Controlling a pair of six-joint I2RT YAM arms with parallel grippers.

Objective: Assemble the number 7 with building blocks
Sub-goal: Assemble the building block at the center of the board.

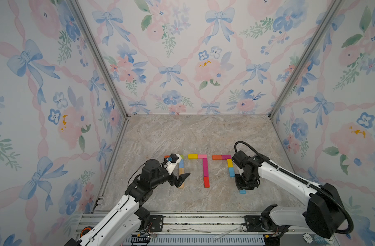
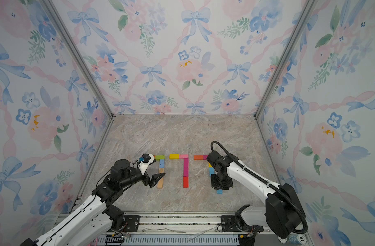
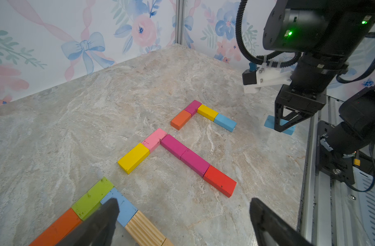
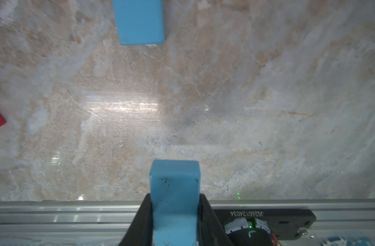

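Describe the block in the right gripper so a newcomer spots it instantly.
On the marble table, take the 7 on the right arm's side. Past its stem's blue end, the right gripper clamps a blue block, the only one apart from every 7.

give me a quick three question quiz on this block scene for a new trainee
1. True or false: the left claw is gripping something.
2. Which colour is the block held in the right claw? A red, B blue, C yellow.
3. Fill in: the stem of the middle seven ends, nearest the robot, in a ___ piece.

Key:
1. False, its jaws stand open and empty.
2. B.
3. Red: the red block closes the stem.
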